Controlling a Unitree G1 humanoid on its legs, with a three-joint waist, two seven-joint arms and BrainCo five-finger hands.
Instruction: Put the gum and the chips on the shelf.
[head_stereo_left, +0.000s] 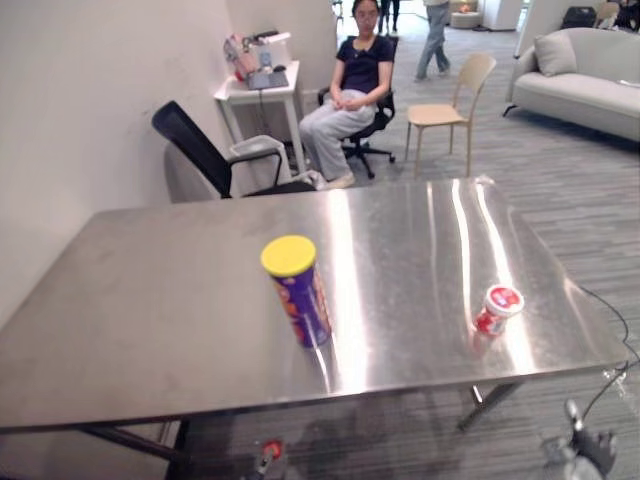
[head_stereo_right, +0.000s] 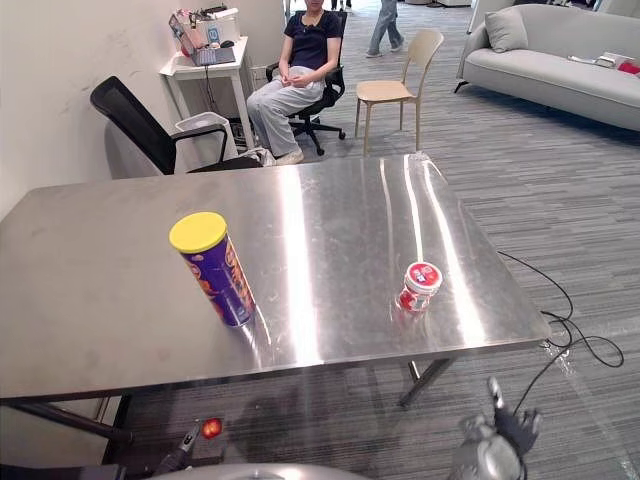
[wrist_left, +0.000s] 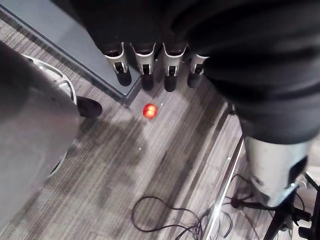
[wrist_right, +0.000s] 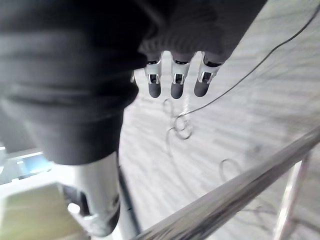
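Centre of the frame, head views: a steel table (head_stereo_right: 100, 300), top reflective, streaked with light and running from the lower left up to the far edge at mid-frame.

Item 1: chips can (head_stereo_right: 215, 270), purple with a yellow lid. It stands upright left of centre, nearer the table's near edge than its far one.

Item 2: gum tub (head_stereo_right: 419, 286), small, with a red and white lid. It stands right of centre, close to the near right corner and well apart from the can. Open steel lies between the two and behind both, up to the far edge.

Item 3: left hand (wrist_left: 145, 62), seen in its wrist view. Its fingers are straight and hang over grey carpet (head_stereo_right: 560, 200), holding nothing.

Item 4: right hand (wrist_right: 177, 75), fingers likewise straight with nothing in them. The head view places it at the lower right, below the table's near edge and over the carpet.

Room, upper part of the frame:
- A black chair (head_stereo_right: 140, 125) sits just beyond the far left edge of the table.
- A white side table (head_stereo_right: 205, 65) with clutter stands against the wall.
- A seated person (head_stereo_right: 295, 70) is beside it, on an office chair.
- A beige chair (head_stereo_right: 400, 80) stands to the person's left.
- A grey sofa (head_stereo_right: 560, 70) is at the upper right.
- A walking person (head_stereo_right: 385, 25) is at the top edge.

Open carpet spreads right of the table, towards the sofa.
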